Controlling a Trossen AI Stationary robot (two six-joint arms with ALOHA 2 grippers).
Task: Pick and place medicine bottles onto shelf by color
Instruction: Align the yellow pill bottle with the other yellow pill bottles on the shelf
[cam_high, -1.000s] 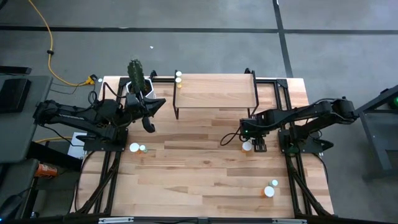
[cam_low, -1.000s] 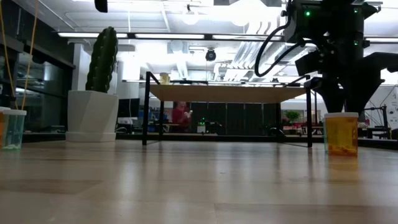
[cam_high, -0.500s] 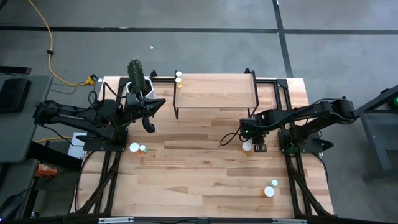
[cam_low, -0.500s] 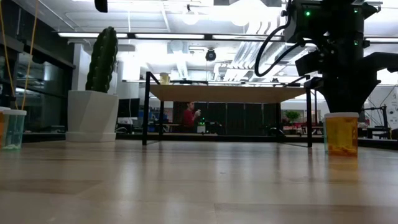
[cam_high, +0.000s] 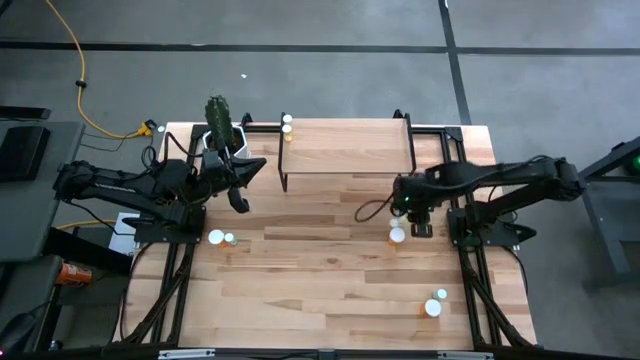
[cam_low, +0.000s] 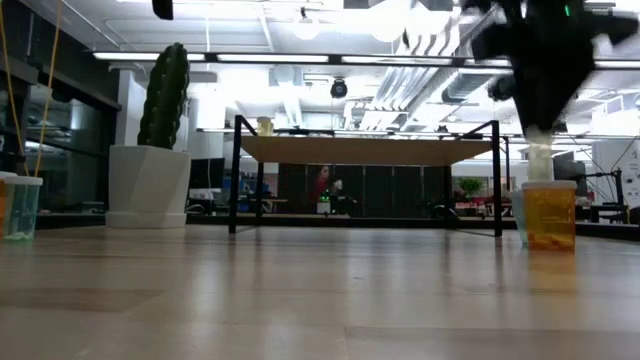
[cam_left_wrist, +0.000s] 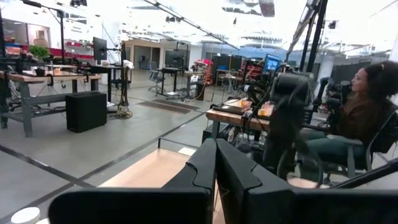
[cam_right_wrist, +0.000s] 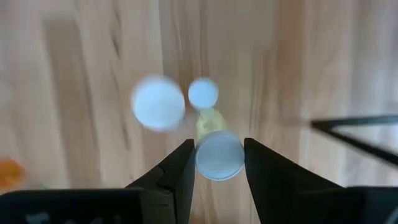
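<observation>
High view | medicine bottles (cam_high: 216, 237): two on shelf (cam_high: 350, 150), two by table (cam_high: 330, 280) left edge, two near-right corner | right gripper (cam_right_wrist: 217, 163) jaws clasp one | left gripper (cam_high: 240, 203) jaws closed

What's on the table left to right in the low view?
Pale bottle at the left edge → cactus pot → shelf → orange bottle, with the right gripper lifting another bottle above it.

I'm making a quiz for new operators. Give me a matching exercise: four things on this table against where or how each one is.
Things:
1. left gripper
2. right gripper
3. yellowish bottle
4. orange bottle

States:
A. stands on the tabletop
B. stands on the shelf, at one end
C. shut on a white-capped bottle, lifted off the table
D. shut and empty, near the cactus

Pairs: 1-D, 2-C, 3-B, 4-A
</observation>
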